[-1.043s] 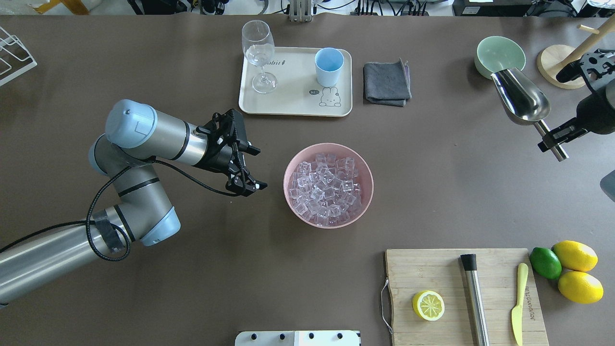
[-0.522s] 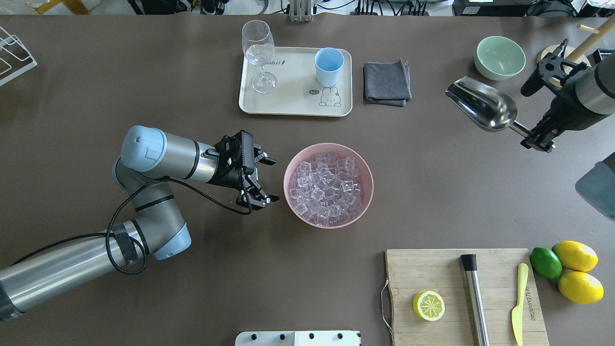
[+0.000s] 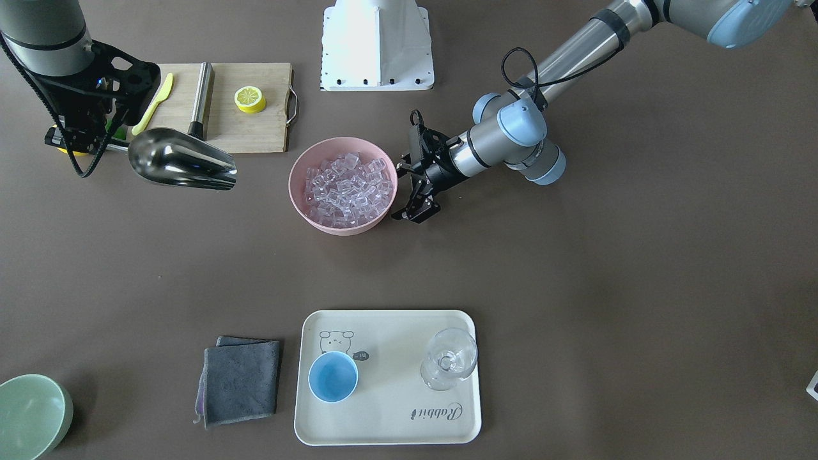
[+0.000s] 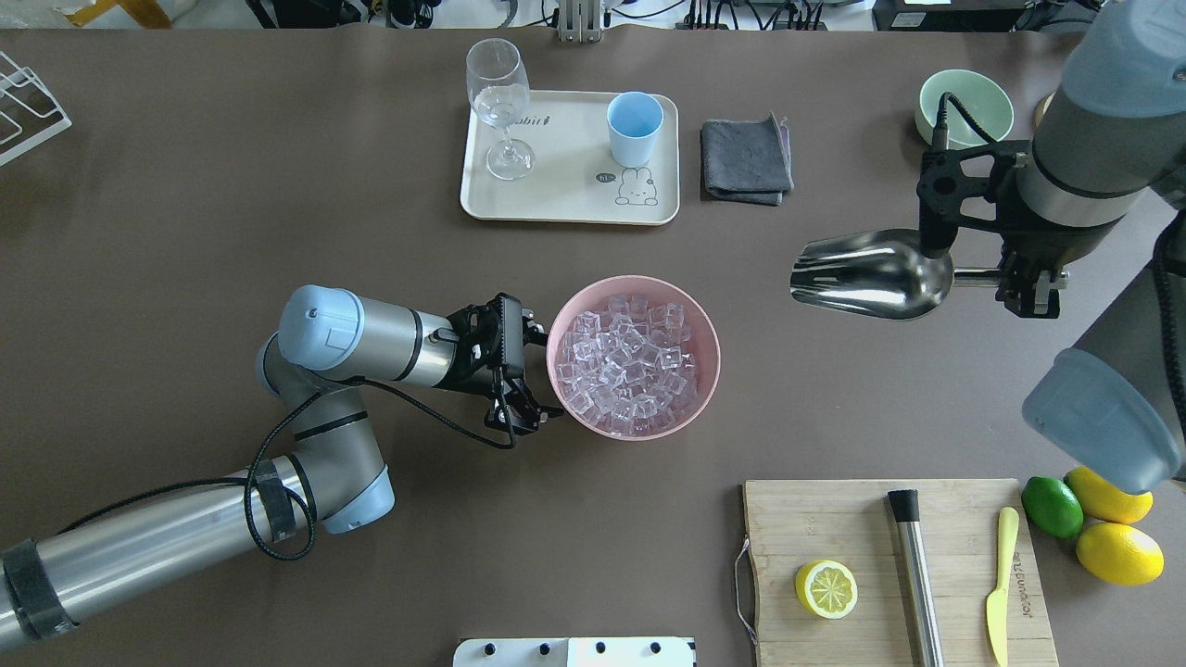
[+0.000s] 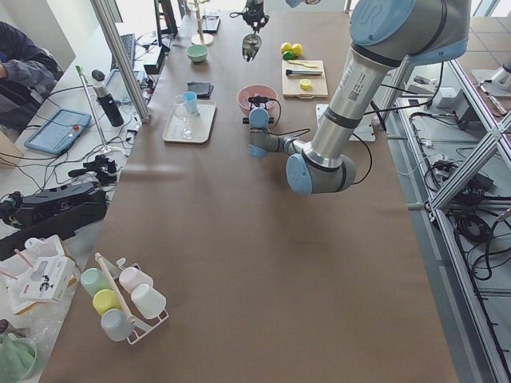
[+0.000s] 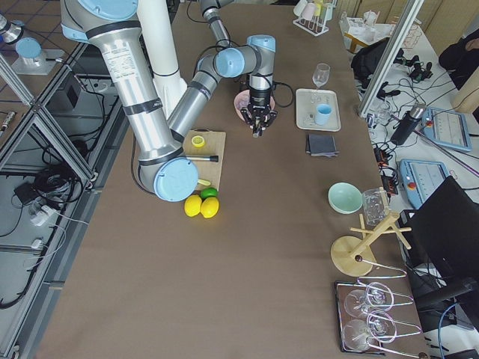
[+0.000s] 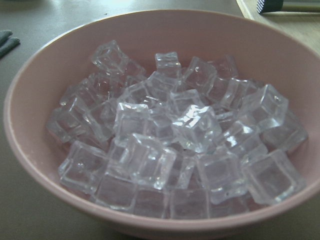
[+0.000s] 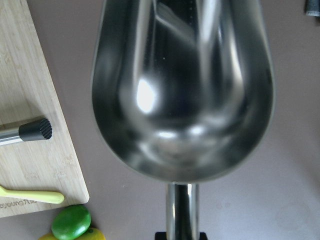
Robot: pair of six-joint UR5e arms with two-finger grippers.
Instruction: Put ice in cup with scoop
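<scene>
The ice (image 4: 625, 366) fills a pink bowl (image 4: 634, 280) at the table's middle; it also shows in the front view (image 3: 345, 188) and close up in the left wrist view (image 7: 175, 135). My left gripper (image 4: 535, 372) is open and empty, right beside the bowl's left rim. My right gripper (image 4: 1024, 278) is shut on the handle of the steel scoop (image 4: 871, 275), held in the air to the right of the bowl, trough pointing left. The scoop (image 8: 182, 100) is empty. The light-blue cup (image 4: 635, 128) stands upright on a cream tray (image 4: 565, 204).
A wine glass (image 4: 500, 102) stands on the tray left of the cup. A grey cloth (image 4: 746, 159) lies right of the tray, a pale green bowl (image 4: 964, 102) farther right. A cutting board (image 4: 834, 528) with half a lemon, a steel cylinder and a knife lies front right.
My left gripper has moved right, up to the pink bowl's rim. My right arm has swung the scoop left towards the bowl and turned its trough to point left.
</scene>
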